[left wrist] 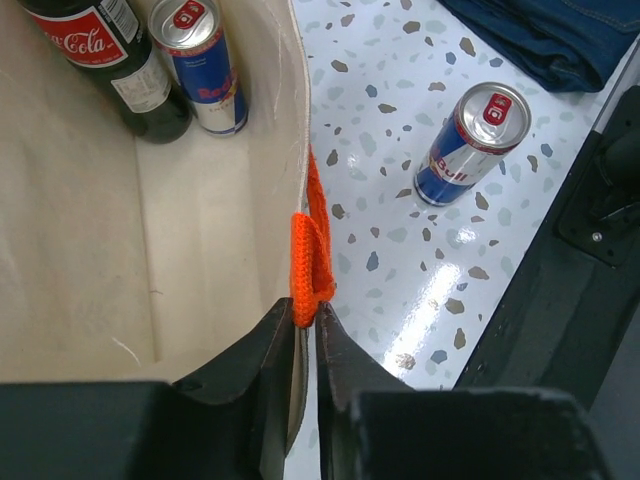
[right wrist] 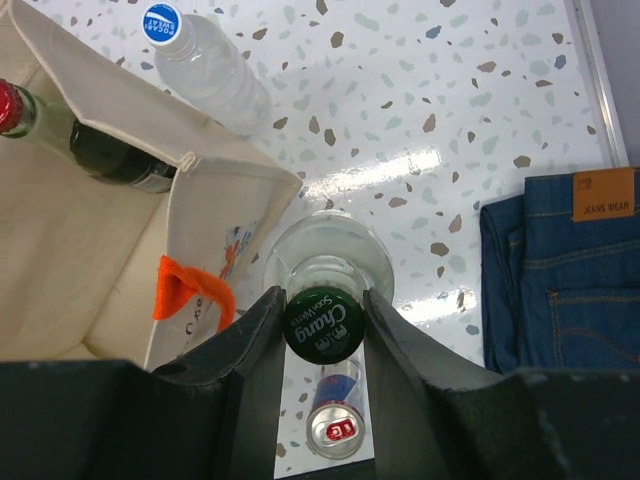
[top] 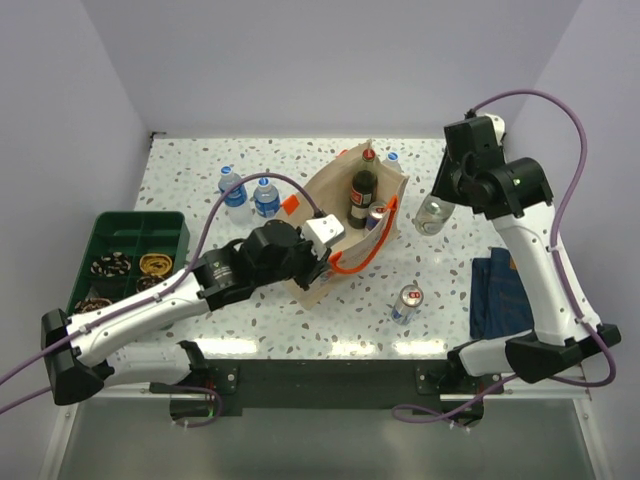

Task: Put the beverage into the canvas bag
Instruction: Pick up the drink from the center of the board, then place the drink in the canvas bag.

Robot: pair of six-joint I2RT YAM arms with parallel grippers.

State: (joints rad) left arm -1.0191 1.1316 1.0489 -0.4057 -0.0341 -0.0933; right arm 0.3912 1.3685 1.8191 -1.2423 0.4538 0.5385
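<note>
The left claw [left wrist: 308, 318] is pinched nearly closed on the rim of the canvas bag [top: 320, 190], at its orange strap [left wrist: 312, 250]. The right claw [right wrist: 321, 298] grips the green cap [right wrist: 323, 325] of a clear bottle [right wrist: 330, 250], which is held up in the air just beside the bag.

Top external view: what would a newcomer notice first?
The boxy beige canvas tote bag with orange handles stands at table centre, holding a dark cola bottle and a blue-silver can. The left gripper pinches its near rim between its fingers; right of the bag, the right gripper clamps a clear green-capped bottle.
</note>
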